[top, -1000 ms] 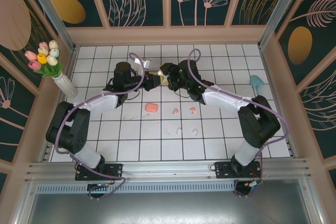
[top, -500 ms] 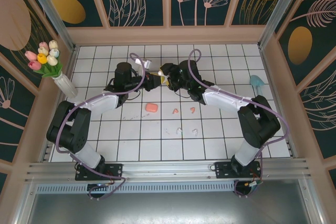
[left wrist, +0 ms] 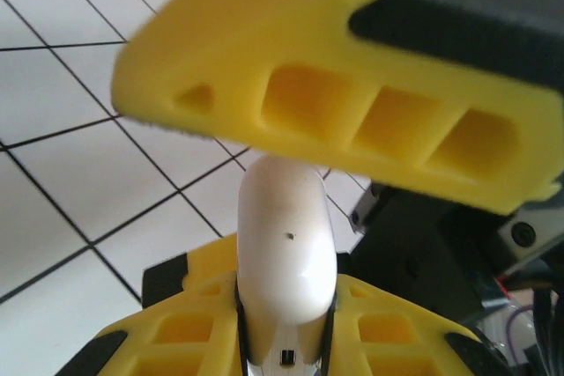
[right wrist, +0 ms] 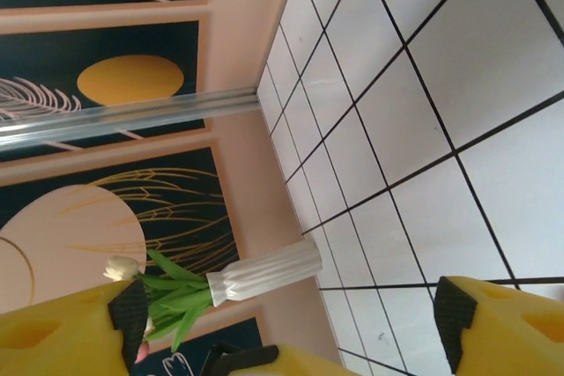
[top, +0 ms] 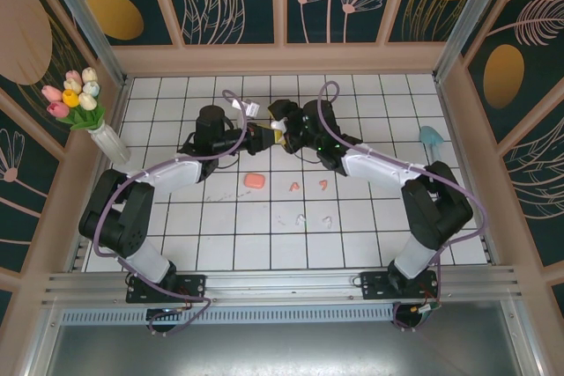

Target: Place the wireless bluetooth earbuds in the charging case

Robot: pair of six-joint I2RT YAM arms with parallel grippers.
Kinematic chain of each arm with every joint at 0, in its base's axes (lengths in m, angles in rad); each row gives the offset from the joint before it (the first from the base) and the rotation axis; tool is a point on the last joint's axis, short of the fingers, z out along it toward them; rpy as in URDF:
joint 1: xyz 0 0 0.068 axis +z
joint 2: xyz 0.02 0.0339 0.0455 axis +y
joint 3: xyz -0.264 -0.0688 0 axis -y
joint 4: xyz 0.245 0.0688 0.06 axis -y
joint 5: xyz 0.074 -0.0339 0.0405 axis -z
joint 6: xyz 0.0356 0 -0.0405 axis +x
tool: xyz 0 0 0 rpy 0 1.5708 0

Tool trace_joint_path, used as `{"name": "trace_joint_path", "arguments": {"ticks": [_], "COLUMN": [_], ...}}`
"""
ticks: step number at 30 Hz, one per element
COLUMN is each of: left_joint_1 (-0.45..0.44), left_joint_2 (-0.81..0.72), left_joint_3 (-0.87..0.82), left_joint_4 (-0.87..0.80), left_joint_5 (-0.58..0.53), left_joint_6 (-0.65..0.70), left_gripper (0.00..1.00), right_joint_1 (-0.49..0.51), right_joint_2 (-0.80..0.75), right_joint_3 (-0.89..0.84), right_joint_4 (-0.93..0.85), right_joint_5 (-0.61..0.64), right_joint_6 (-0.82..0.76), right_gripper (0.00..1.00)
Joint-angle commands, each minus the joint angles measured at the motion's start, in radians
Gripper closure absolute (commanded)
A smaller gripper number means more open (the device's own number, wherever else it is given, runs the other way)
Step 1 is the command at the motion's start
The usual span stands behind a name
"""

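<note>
Tiled table (top: 176, 235), white charging case (left wrist: 286, 257) pinched inside left claw (left wrist: 293, 209)

White case (left wrist: 286, 244) — lower end cropped; earbuds (top: 295, 187) tiny.

White vase (top: 113, 143) of tulips (top: 75, 92) at left, teal object (top: 431, 136) at right.

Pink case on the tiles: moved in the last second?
No. The pink case sits in the same square of the tiled floor as before, in the same spot against the grid lines.
</note>
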Motion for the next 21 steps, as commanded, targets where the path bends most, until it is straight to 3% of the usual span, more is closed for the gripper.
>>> {"name": "trace_joint_path", "arguments": {"ticks": [1, 7, 13, 16, 21], "left_joint_1": [-0.003, -0.003, -0.002, -0.002, -0.003], "left_joint_2": [-0.001, -0.001, 0.011, 0.019, 0.019], "left_joint_3": [0.003, 0.025, 0.068, 0.070, 0.103], "left_joint_4": [0.050, -0.006, -0.064, -0.074, -0.095], "left_joint_5": [0.034, 0.046, 0.090, 0.112, 0.123], "left_joint_6": [-0.016, 0.018, 0.044, 0.041, 0.047], "left_gripper": [1.00, 1.00, 1.00, 1.00, 1.00], "right_joint_1": [-0.052, -0.161, -0.216, -0.215, -0.200], "right_joint_2": [-0.114, -0.313, -0.417, -0.430, -0.399], "right_joint_3": [-0.038, -0.169, -0.261, -0.297, -0.320], "right_joint_4": [-0.006, -0.094, -0.026, -0.012, 0.061], "right_joint_5": [0.021, 0.046, -0.151, -0.221, -0.311], "right_joint_6": [-0.051, -0.302, -0.792, -0.899, -0.921], "right_gripper": [0.10, 0.10, 0.11, 0.11, 0.13]}}
